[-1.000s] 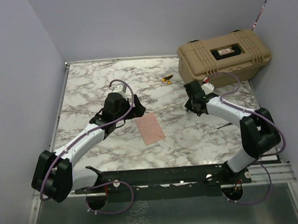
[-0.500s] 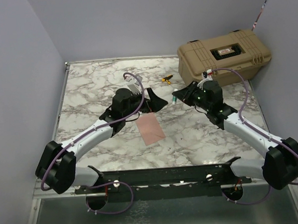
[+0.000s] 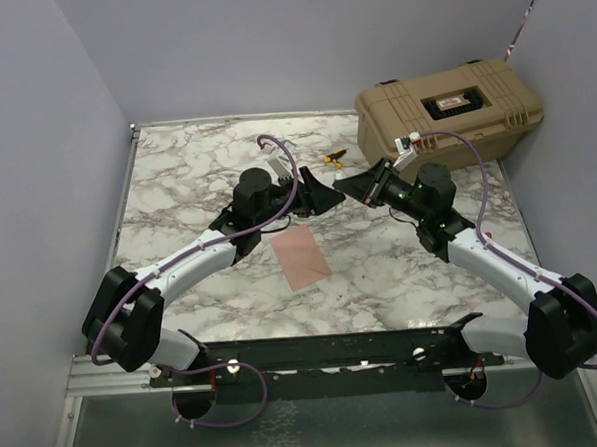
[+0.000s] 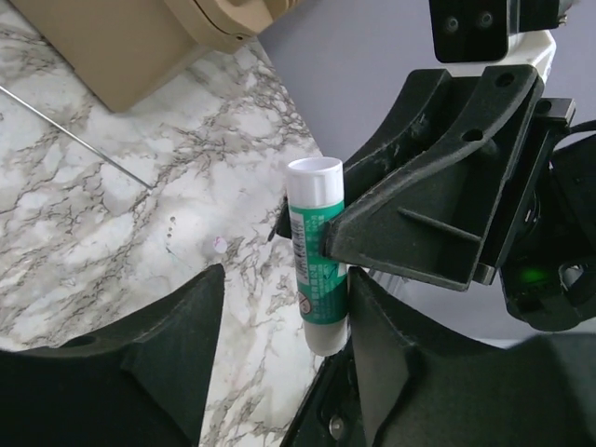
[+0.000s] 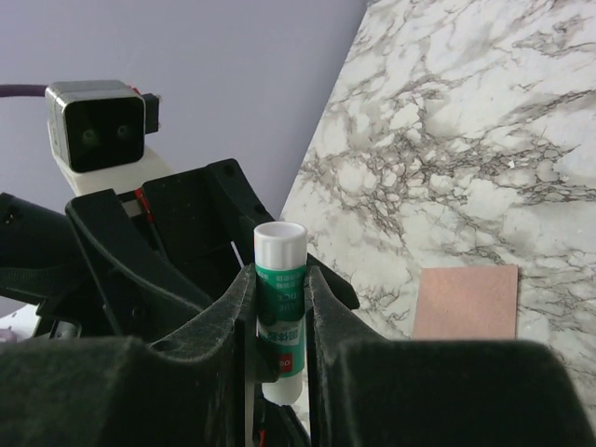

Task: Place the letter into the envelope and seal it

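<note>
Over on the left, the left arm stretches up and in from its base toward the middle of the marble counter. The left fingers are parted, with clear daylight between them, and they sit around the lower end of a green-and-white glue stick. In the wrist view the stick stands just beside one finger with an open gap to the other. Whether it actually touches that nearer finger, I can't tell. Nothing is gripped on this side.

Centre of the counter: there's the letter, a plain salmon-tan rectangle lying flat on the marble. It is on the near side of the two meeting arms, close under them, and neither one touches it. Just behind the meeting point lies a small yellow-and-black item, too small to make out.

Now to the right: the right fingers are clamped on the glue stick's green body, one on each side. Its white end pokes up above them, and the stick is held off the counter. From overhead, the two sets of fingers are nearly tip to tip, with the right arm reaching in from its base. Far right, at the back, a tan hard case sits with its lid down, well apart from the letter.
</note>
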Tool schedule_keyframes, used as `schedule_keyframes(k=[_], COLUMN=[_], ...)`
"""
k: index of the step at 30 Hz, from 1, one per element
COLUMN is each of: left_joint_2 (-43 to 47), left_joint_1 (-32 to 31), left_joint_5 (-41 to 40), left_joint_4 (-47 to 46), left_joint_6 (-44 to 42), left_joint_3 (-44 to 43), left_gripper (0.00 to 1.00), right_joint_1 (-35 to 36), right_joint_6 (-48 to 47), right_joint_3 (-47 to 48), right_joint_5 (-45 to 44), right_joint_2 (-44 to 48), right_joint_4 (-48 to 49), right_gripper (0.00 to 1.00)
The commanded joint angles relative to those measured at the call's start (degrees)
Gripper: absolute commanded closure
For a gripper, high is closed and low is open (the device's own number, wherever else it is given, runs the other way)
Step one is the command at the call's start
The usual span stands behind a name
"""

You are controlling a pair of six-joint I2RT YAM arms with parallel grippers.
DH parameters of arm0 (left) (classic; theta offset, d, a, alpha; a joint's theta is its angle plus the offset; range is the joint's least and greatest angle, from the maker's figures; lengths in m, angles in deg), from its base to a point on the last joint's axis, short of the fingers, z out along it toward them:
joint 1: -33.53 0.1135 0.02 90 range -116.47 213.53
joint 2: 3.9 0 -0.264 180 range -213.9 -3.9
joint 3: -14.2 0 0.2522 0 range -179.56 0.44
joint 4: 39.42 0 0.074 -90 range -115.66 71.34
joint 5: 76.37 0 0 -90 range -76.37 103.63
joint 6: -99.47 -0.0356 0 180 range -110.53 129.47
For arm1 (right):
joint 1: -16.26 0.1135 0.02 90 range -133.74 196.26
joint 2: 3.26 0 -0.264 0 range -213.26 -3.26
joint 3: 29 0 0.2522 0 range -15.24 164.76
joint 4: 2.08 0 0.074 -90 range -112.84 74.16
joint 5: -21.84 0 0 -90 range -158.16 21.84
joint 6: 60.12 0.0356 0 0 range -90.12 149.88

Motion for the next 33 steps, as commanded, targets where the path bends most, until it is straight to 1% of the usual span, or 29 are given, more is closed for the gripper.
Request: schedule_keyframes(k=[1, 3, 5, 7, 10, 11, 12, 14, 16, 17, 18, 19, 21, 22, 25, 27, 33], left_joint_2=[-1.9, -3.2, -4.4, -4.7, -4.0, -3.6, -3.1, -2.1, -1.1, -0.6, -0.2, 0.2, 0.8, 1.1, 1.5, 1.4, 0.7], left_joint_1=[0.0, -0.1, -0.2, -0.2, -0.2, -0.2, -0.2, -0.2, -0.2, -0.2, -0.2, -0.2, -0.2, -0.2, -0.2, -0.2, -0.2], left_joint_5=[3.0, 6.1, 9.7, 10.6, 10.6, 10.6, 10.5, 10.2, 10.5, 11.2, 12.0, 13.0, 14.9, 15.2, 15.7, 16.1, 15.5], left_joint_4=[-0.2, -0.1, -0.1, -0.1, 0.1, 0.3, 0.5, 1.6, 3.1, 3.8, 4.3, 4.7, 5.3, 5.6, 6.7, 7.2, 7.5], left_joint_6=[-0.4, -1.1, -1.8, -2.4, -4.3, -5.3, -6.4, -10.1, -14.2, -16.1, -18.1, -19.6, -22.3, -23.4, -24.7, -24.8, -24.2], left_joint_3=[-1.8, -2.5, -3.2, -2.9, -2.4, -2.3, -2.0, -1.5, -1.3, -1.2, -1.2, -1.1, -1.1, -1.1, -1.7, -2.0, -2.5], left_gripper=[0.49, 0.53, 0.61, 0.69, 0.91, 0.98, 1.00, 1.00, 1.00, 1.00, 1.00, 1.00, 1.00, 1.00, 1.00, 1.00, 1.00], right_joint_1=[0.1, 0.1, 0.0, 0.1, 0.1, 0.1, 0.1, 0.1, 0.1, 0.1, 0.1, 0.1, 0.1, 0.0, 0.1, 0.1, 0.1], right_joint_6=[0.1, 0.1, 0.0, -0.3, -1.2, -1.9, -2.9, -5.3, -8.0, -9.4, -10.8, -12.0, -14.7, -15.6, -16.7, -17.1, -17.4], right_joint_3=[-0.3, -0.4, -0.5, -0.4, 0.5, 0.8, 1.2, 2.7, 4.6, 5.6, 6.7, 7.5, 8.6, 9.2, 12.2, 13.6, 13.4], right_joint_5=[5.9, 6.3, 6.5, 7.3, 7.8, 7.6, 7.0, 4.6, 0.1, -1.2, -2.2, -2.3, 0.8, 2.9, 3.9, 4.0, 8.0], right_joint_2=[-0.1, -0.2, -0.3, -0.6, -0.4, -0.1, 0.6, 2.0, 3.6, 4.1, 4.3, 4.3, 3.9, 3.4, 1.0, -0.2, -0.9], right_joint_4=[4.4, 4.4, 4.4, 4.4, 2.2, 0.9, -1.1, -6.3, -13.2, -16.2, -19.5, -20.8, -20.8, -20.7, -24.2, -25.4, -24.2], right_gripper=[0.92, 0.92, 0.92, 0.92, 0.92, 0.91, 0.88, 0.77, 0.55, 0.47, 0.41, 0.35, 0.28, 0.27, 0.27, 0.29, 0.36])
